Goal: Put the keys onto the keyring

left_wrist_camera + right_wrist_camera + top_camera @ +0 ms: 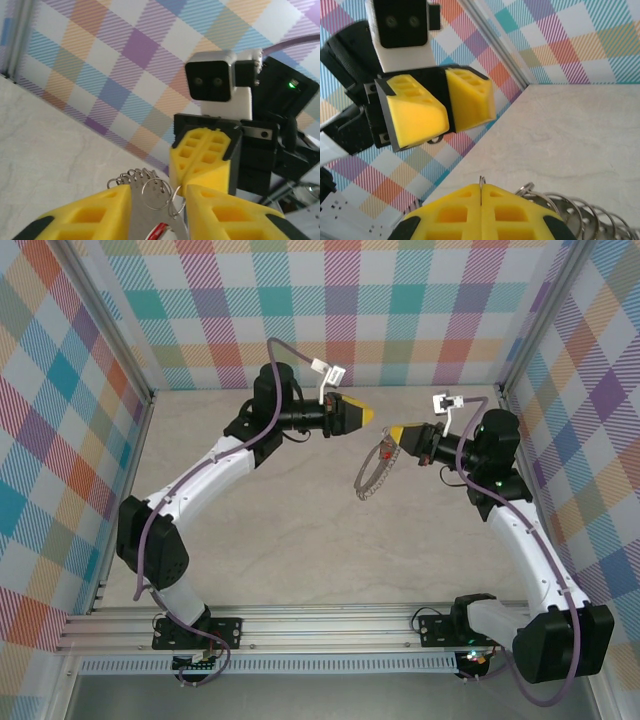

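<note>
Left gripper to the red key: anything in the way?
Nothing visible. The left gripper faces the red key across open air. The key hangs by the keyring chain, just under the shut right gripper, whose fingers would likely crowd a close approach.

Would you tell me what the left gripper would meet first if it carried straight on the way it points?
Most likely the keyring hanging from the shut right gripper, then that gripper itself close behind; exact depth is hard to judge.
</note>
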You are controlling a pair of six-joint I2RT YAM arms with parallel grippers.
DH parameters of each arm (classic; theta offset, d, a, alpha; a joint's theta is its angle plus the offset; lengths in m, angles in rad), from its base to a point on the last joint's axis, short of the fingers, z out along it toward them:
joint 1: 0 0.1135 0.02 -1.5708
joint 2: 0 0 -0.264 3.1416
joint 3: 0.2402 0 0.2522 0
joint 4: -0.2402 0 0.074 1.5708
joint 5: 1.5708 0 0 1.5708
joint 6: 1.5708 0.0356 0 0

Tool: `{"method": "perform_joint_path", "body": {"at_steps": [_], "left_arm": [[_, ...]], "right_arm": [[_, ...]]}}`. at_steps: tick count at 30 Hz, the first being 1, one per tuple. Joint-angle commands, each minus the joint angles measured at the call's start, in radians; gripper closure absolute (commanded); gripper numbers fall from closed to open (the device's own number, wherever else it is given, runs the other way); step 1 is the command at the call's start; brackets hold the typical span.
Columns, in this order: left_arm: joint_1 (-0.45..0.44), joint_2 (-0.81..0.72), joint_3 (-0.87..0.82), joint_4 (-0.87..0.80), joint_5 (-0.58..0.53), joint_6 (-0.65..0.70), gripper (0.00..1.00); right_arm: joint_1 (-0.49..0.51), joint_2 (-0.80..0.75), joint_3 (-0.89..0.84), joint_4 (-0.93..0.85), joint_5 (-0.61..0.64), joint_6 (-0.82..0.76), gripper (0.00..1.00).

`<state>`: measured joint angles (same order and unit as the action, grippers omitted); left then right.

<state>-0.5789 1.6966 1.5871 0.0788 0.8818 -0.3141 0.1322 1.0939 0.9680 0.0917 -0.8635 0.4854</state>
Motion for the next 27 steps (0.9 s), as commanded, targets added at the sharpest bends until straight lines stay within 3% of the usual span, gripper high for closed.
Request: {"method": "perform_joint_path", "body": {"at_steps": [1, 27], "left_arm": [[0.010, -0.024, 0.061, -0.135, 0.118, 0.129, 0.68], [-0.035, 0.107, 0.158, -0.174, 0.200, 0.127, 0.67]], "right_arm": [[-0.005, 0.002, 0.065, -0.045, -0.092, -0.098, 1.00], [-0.005, 0.063, 0.061, 0.057, -0.175, -0.034, 1.00]]}}
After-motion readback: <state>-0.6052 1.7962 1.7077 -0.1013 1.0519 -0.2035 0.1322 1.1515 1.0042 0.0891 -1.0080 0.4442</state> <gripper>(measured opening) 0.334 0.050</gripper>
